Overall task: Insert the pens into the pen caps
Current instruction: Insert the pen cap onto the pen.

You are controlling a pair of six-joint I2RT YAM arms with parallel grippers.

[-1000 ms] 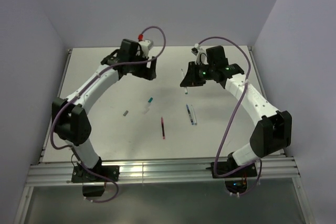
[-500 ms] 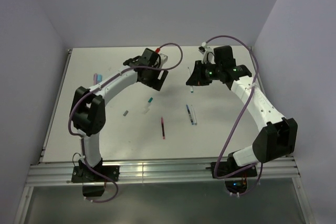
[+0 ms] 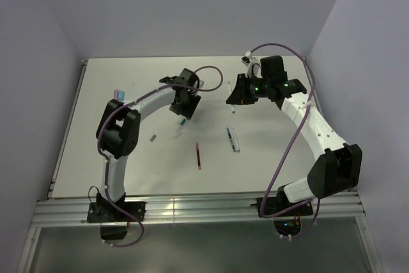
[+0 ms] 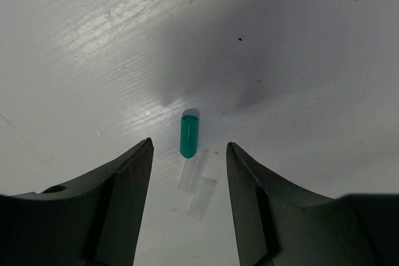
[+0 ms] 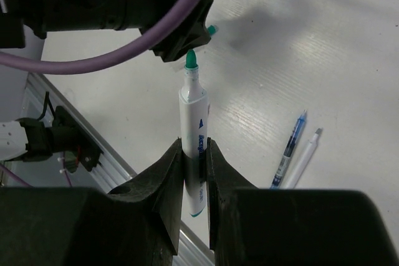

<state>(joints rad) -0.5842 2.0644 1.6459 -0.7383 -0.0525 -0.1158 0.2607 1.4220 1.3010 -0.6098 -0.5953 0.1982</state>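
A teal pen cap [image 4: 189, 134] lies on the table just ahead of my left gripper [image 4: 189, 143], whose jaws stand open on either side of it without touching. A faint translucent cap [image 4: 198, 186] lies between those fingers. From above, the left gripper [image 3: 184, 110] hangs low over this spot. My right gripper [image 5: 194, 144] is shut on a white pen [image 5: 193, 107] with a green tip [image 5: 191, 59], held clear of the table and pointing toward the left arm. In the top view the right gripper [image 3: 234, 102] is right of centre.
A red pen [image 3: 198, 156], a blue pen [image 3: 229, 138] and a white pen [image 3: 236, 140] lie near the table's middle. A grey cap [image 3: 153, 137] and a white cap [image 3: 177, 134] lie left of them. Pink and light blue caps [image 3: 117, 94] sit at the far left.
My left arm has swung from the back of the table toward the centre and come down over the teal cap, its jaws narrowing. The right arm shifted slightly, still holding the pen.
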